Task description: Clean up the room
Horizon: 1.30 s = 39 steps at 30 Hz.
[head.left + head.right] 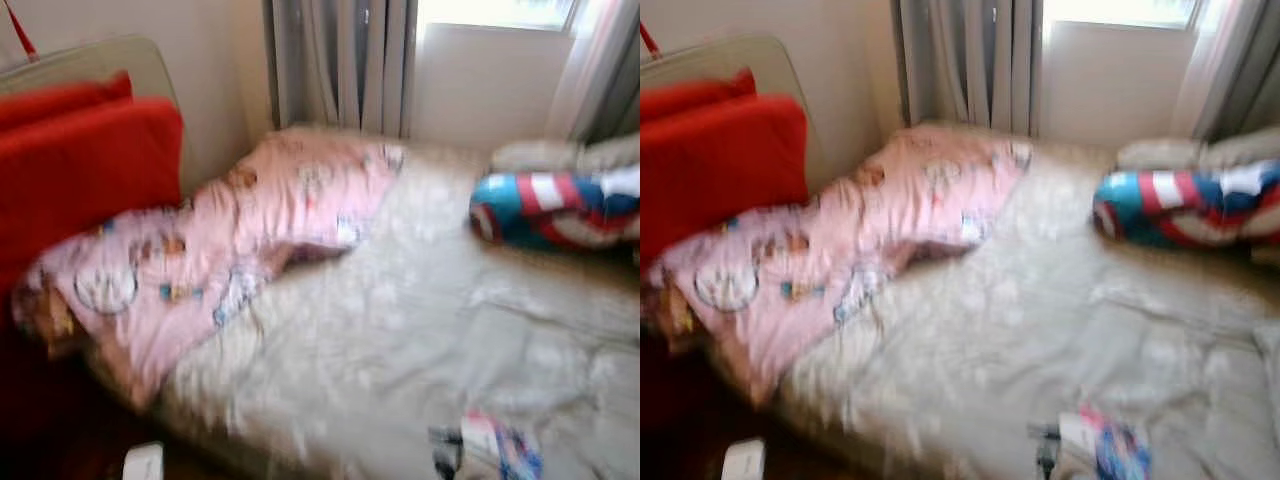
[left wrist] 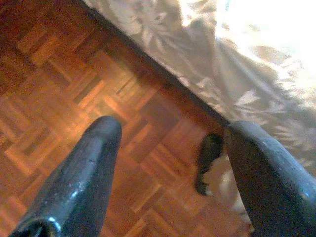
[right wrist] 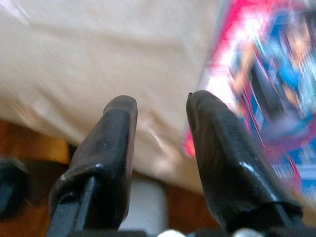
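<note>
A bed (image 1: 430,330) with a cream patterned cover lies before me, blurred. A pink cartoon-print blanket (image 1: 250,230) is crumpled across its left side. A pillow (image 1: 555,208) in blue, red and white lies at the right, by the window. A small colourful packet or book (image 1: 490,445) rests at the bed's near edge. My left gripper (image 2: 170,128) hangs open over the parquet floor beside the bed's hanging cover. My right gripper (image 3: 160,101) is open, nothing between its fingers, close to the bed's edge and the colourful packet (image 3: 266,84).
A red cushion (image 1: 80,160) leans against the headboard at the left. Grey curtains (image 1: 340,60) hang behind the bed. The white part of my left arm is above the floor near the bed's left corner. A small dark thing (image 2: 207,158) lies on the parquet by the bed cover.
</note>
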Motion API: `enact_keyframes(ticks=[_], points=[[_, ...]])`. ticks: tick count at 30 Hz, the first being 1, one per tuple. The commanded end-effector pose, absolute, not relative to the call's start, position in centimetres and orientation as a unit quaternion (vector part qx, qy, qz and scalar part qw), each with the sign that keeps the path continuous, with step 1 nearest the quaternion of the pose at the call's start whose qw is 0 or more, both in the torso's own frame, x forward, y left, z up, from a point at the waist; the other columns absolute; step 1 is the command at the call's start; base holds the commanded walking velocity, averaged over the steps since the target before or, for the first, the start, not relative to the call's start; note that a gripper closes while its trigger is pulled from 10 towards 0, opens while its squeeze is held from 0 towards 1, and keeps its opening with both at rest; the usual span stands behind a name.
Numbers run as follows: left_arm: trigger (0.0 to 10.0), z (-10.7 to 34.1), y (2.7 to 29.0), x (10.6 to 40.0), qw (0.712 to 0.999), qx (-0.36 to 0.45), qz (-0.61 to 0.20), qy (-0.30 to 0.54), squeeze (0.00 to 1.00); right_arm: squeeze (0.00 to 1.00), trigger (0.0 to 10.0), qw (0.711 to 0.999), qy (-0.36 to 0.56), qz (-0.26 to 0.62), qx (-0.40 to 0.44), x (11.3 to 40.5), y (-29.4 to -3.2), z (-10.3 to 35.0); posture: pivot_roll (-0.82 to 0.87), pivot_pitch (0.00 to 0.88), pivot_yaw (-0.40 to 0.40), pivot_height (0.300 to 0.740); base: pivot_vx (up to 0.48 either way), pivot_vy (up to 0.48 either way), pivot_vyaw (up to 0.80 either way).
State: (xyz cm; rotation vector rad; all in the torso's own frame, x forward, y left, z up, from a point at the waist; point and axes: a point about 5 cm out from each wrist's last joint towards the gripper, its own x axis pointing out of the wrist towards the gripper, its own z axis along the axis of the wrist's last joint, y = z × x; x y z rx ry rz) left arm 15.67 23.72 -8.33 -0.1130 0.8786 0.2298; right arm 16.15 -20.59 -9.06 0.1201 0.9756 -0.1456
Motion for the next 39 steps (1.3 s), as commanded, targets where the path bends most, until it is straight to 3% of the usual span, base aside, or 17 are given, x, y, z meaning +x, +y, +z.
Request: enact_keyframes(ticks=[1,39], points=[[10.0,-8.2,24.1,15.7,0.896,-0.046,0.113,0.426,0.0,0.0,10.0,0.882,0.462,-0.069,0.065,16.6,-20.3,-8.9,0.0,0.0,0.002,0.74,0.0,0.307,0.0],[10.0,-7.9,23.9,16.5,0.902,-0.044,0.11,0.416,0.0,0.0,10.0,0.88,0.464,-0.076,0.068,16.5,-20.8,-8.9,0.01,0.0,0.006,0.74,0.0,0.325,0.0]])
